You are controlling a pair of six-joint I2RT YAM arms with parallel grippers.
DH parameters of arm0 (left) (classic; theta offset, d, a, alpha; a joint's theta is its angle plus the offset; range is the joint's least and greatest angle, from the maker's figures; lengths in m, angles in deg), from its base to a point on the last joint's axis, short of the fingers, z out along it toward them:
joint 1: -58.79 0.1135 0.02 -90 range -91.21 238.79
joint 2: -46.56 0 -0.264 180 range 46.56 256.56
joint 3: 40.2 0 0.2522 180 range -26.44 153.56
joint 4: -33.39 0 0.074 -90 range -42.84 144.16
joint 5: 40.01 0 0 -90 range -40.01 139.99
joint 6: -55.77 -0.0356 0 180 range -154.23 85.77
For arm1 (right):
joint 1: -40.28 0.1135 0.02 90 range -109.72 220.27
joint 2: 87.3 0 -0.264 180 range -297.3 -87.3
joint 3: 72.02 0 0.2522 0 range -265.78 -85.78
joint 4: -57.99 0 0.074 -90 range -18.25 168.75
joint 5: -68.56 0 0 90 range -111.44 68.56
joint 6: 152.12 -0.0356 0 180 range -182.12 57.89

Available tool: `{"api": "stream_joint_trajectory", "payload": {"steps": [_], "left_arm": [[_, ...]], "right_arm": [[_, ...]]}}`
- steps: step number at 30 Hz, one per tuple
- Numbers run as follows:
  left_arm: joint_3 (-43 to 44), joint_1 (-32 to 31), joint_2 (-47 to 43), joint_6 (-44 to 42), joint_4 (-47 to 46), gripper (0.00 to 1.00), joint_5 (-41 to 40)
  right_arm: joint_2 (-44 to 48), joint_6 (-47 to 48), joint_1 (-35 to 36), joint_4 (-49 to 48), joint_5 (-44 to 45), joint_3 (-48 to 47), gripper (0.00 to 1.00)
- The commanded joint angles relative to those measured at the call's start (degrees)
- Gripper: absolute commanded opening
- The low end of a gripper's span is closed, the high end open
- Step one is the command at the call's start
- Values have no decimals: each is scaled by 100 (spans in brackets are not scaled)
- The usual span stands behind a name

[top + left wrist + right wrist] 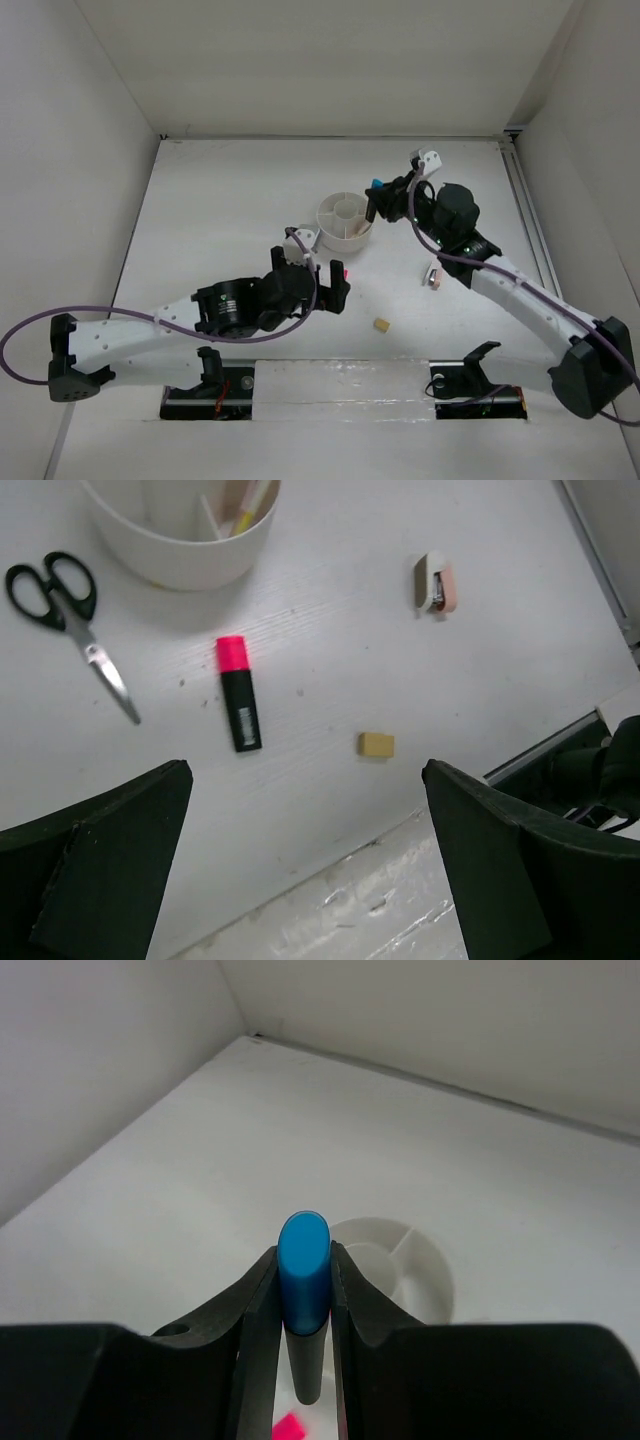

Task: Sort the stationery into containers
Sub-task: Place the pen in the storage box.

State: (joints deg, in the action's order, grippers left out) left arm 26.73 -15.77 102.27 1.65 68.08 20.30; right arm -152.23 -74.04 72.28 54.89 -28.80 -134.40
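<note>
Right wrist view tells you most of it: the right claw (303, 1260) is clamped on the blue-capped highlighter (303, 1272), cap toward the camera, black body pointing down and away. The white organiser (420, 1270) sits just past the tip, a bit to the right. From the top view that highlighter (376, 186) hangs at the organiser's (345, 238) right rim, not clearly over a compartment yet. So I'd say the step in hand is the drop-in. To do it well, I'd nudge left until the tip is over one open section rather than a divider. Then lower it until the end is below the wall before letting go. That tub looks light, so bumping the rim could shove it. The left claw (305, 770) is wide open and gripping nothing, hovering over the worktop (230, 200) near the organiser. Below it lie the pink-capped highlighter (238, 693), the scissors (70, 620) off to its left and the tan eraser (376, 744) to its right. A small pink-and-white item (437, 583) lies further right. At least one yellow pen (245, 510) is in the organiser already, so there's plenty left to sort.
</note>
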Motion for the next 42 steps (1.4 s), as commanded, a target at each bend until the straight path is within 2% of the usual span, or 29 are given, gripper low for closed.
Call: {"api": "stream_joint_trajectory", "payload": {"steps": [1, 3, 4, 7, 11, 18, 36, 39, 40, 42], "left_arm": [[641, -14, -130, 823, 1464, 100, -580], [730, -14, -130, 1053, 1826, 100, -826], [730, -14, -226, 1053, 1897, 100, -828], [354, -14, -717, 860, 1732, 100, -767], [-314, -14, -1526, 692, 1047, 100, -512], [-430, -14, -2230, 692, 983, 100, -520], [-368, -14, -1694, 587, 931, 100, -458], [-368, -14, -1808, 587, 931, 100, -458], [-368, -14, -1809, 587, 931, 100, -458], [-368, -14, -1870, 587, 931, 100, -458]], "right_arm": [[-598, 779, -493, -819, -511, -550, 0], [-1178, 779, -712, -1194, -801, -701, 0], [-1354, 779, -922, -1310, -1264, -780, 0], [-1987, 595, -1161, -1960, -1943, -982, 0], [-2629, 542, -1346, -2155, -2277, -1368, 0], [-3386, 428, -1346, -2155, -2533, -1782, 0], [-3747, 428, -1294, -2269, -2473, -1370, 3], [-3747, 428, -1294, -2269, -2473, -1317, 11], [-3686, 428, -1294, -2321, -2473, -1317, 20], [-3685, 428, -1294, -2374, -2525, -1255, 30]]}}
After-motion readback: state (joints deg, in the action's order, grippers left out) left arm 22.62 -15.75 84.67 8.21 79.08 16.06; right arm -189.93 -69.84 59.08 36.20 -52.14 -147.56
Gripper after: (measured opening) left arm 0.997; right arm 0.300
